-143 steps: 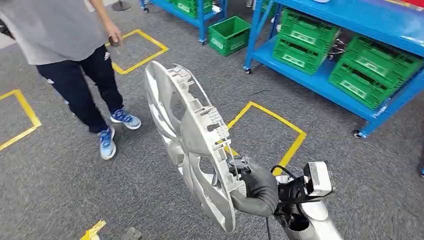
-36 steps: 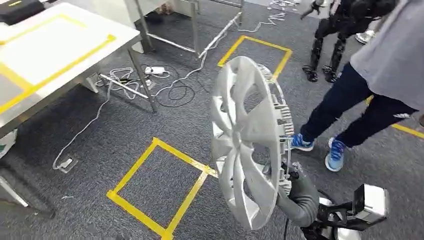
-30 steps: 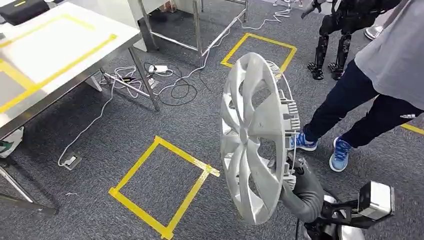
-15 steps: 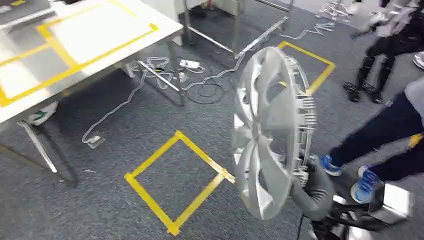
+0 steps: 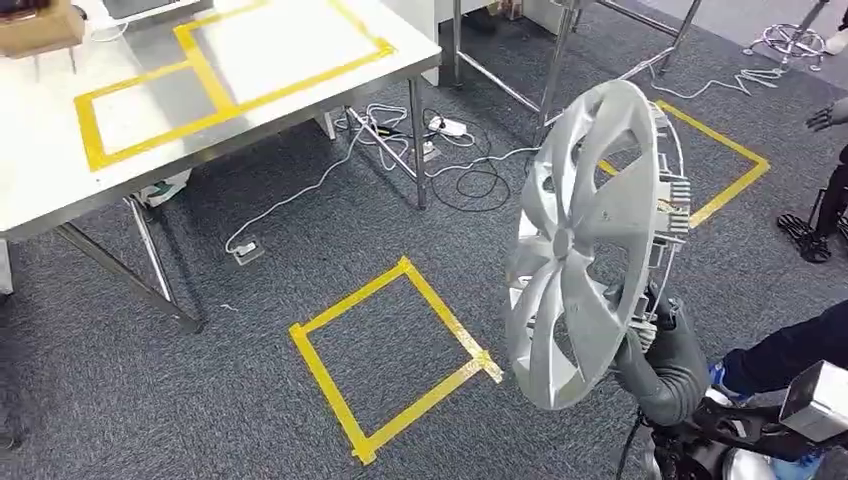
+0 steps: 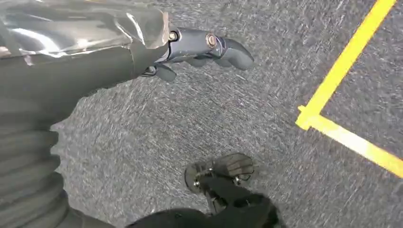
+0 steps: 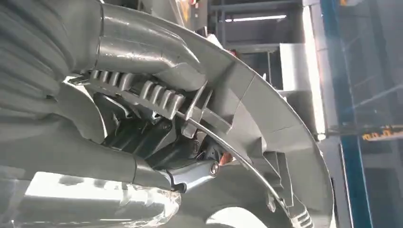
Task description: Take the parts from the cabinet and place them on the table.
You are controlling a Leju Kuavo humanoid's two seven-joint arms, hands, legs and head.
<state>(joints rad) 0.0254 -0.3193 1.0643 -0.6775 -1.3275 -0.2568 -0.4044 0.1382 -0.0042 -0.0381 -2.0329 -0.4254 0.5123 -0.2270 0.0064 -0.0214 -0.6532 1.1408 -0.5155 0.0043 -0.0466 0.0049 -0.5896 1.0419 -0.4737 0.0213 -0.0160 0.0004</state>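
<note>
Grey carpet (image 5: 200,400) with yellow tape squares runs under a white table (image 5: 60,180), which sits at upper left in the head view. Half a second ago only part of the table showed; now more of its top and a leg are in frame, so the camera has turned toward it. The hubcap (image 5: 580,250) stands upright on edge, gripped at its lower rim by the right hand (image 5: 655,345), well apart from the table. Carrying looks under way; the approach remains.

From the left wrist, the left hand (image 6: 199,50) hangs over carpet, fingers loosely apart, holding nothing.

From the right wrist, fingers (image 7: 190,173) clamp the hubcap's ribbed inner rim (image 7: 157,97).
</note>
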